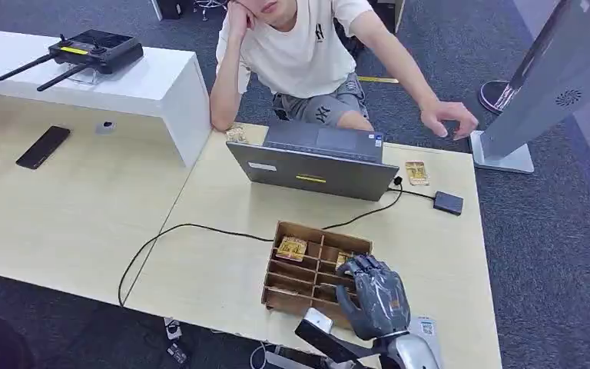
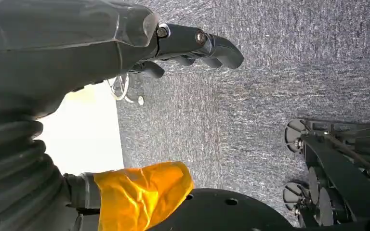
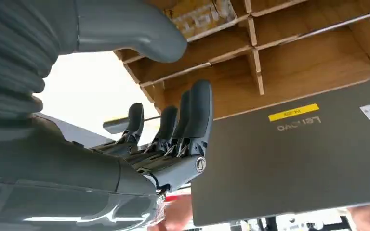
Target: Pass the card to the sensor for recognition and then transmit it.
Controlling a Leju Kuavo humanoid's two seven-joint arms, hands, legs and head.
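Observation:
A wooden divided box [image 1: 286,286] stands near the table's front edge. One yellow card [image 1: 292,247] lies in a far compartment, and another [image 1: 344,259] lies just ahead of my right hand [image 1: 376,296]. That hand hovers over the box's right side, fingers apart and holding nothing. In the right wrist view the thumb [image 3: 139,29] and fingers [image 3: 192,115] are spread in front of the box [image 3: 294,62], with a card [image 3: 197,17] in one compartment. The small black sensor [image 1: 448,203] sits right of the laptop [image 1: 315,165]. My left hand [image 2: 192,43] hangs over the carpet, holding nothing.
A person sits behind the table, one hand [image 1: 449,119] at its far right edge. Another card [image 1: 416,172] lies beside the laptop. A black cable [image 1: 192,227] crosses the tabletop. A white stand [image 1: 541,84] rises at the right, and a phone [image 1: 43,146] lies at the left.

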